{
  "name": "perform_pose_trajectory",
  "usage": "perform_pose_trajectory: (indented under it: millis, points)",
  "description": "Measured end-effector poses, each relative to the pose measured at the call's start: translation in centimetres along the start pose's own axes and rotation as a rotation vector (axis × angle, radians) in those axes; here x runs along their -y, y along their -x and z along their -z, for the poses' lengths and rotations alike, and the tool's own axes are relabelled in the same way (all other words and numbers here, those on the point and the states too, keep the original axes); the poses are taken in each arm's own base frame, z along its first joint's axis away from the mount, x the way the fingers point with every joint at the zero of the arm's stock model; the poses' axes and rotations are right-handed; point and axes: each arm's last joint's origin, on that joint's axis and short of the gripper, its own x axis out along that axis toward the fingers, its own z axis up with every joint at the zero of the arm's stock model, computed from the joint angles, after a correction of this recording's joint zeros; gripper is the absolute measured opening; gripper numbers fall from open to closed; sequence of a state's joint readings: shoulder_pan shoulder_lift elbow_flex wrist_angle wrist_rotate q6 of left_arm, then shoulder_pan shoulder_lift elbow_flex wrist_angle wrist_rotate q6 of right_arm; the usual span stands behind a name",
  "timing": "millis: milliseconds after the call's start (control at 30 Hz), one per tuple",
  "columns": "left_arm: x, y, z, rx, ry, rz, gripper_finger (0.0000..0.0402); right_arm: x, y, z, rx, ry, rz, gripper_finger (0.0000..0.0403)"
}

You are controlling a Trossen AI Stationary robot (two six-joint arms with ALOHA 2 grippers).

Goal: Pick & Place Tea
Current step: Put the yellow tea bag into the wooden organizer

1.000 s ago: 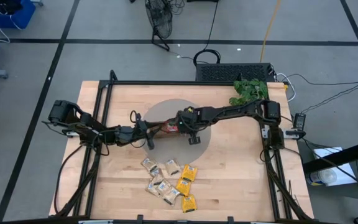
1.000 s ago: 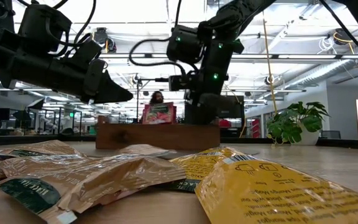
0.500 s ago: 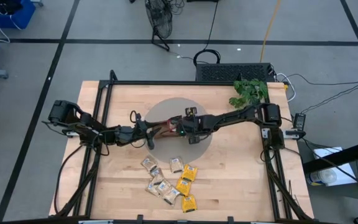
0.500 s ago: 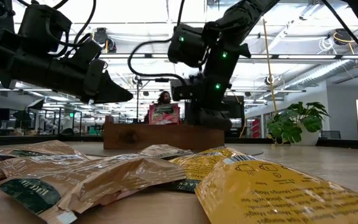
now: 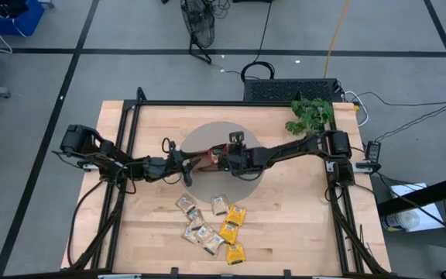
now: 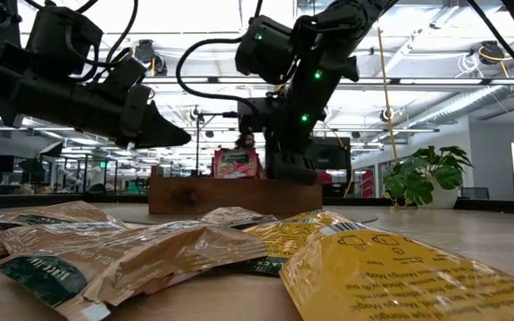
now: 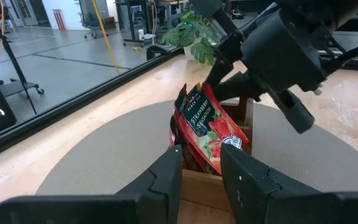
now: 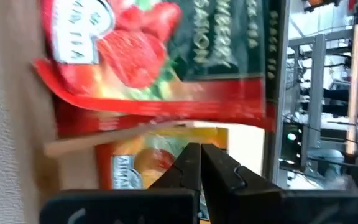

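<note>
High view: your left gripper (image 5: 194, 166) sits at the 9 o'clock edge of the grey round mat (image 5: 246, 182), by the wooden tray (image 5: 210, 160). The right gripper (image 5: 224, 160) reaches in from 3 o'clock, over the tray. Loose tea sachets (image 5: 211, 223), beige and yellow, flat and crinkled, lie scattered toward 6 o'clock on the pale wood table (image 5: 300, 217).

Low view: beige and yellow foil sachets (image 6: 150, 250) fill the foreground. Beyond them the tray (image 6: 230, 196) stands on the table, red sachets (image 6: 236, 163) upright in it, the right gripper (image 6: 286, 169) down at its 3 o'clock end.

Left wrist view: you see the left gripper (image 7: 201, 163) parted a little, its fingers either side of the tray's near end; whether they touch it, you cannot tell. Glossy red strawberry sachets (image 7: 207, 127) lean in the tray.

Right wrist view: the right gripper (image 8: 199, 151) is pressed closed, empty, tips just above a yellow sachet (image 8: 145, 165) beside the red one (image 8: 160, 56).
</note>
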State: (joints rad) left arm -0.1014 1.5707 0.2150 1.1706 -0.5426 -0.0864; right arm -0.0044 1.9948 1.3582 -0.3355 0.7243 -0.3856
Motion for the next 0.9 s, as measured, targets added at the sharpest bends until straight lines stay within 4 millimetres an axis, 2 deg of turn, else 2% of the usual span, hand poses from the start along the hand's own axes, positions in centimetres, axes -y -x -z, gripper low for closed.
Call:
perform_pose_trajectory:
  millis: [133, 300, 400, 567, 700, 900]
  points:
    - [0.0, 0.0, 0.0, 0.000, 0.000, 0.000, 0.0115, 0.7, 1.1, 0.0, 0.024, -0.008, -0.038, 0.0000]
    - [0.0, 0.0, 0.0, 0.000, 0.000, 0.001, 0.0115, 1.7, 2.6, 0.5, 0.109, -0.067, -0.374, 0.0000]
    - [0.0, 0.0, 0.0, 0.000, 0.000, 0.001, 0.0115, 2.5, 2.0, 1.3, 0.076, -0.123, -0.467, 0.0000]
    - [0.0, 0.0, 0.0, 0.001, 0.000, 0.001, 0.0115, 2.7, 0.1, 2.2, 0.018, -0.135, -0.478, 0.0000]
    - [0.0, 0.0, 0.0, 0.000, 0.000, 0.001, 0.0115, 2.6, -0.5, 2.6, 0.050, -0.157, -0.529, 0.0000]
    - [0.0, 0.0, 0.0, 0.000, 0.000, 0.001, 0.0115, 2.1, -0.8, 3.0, 0.009, -0.144, -0.549, 0.0000]
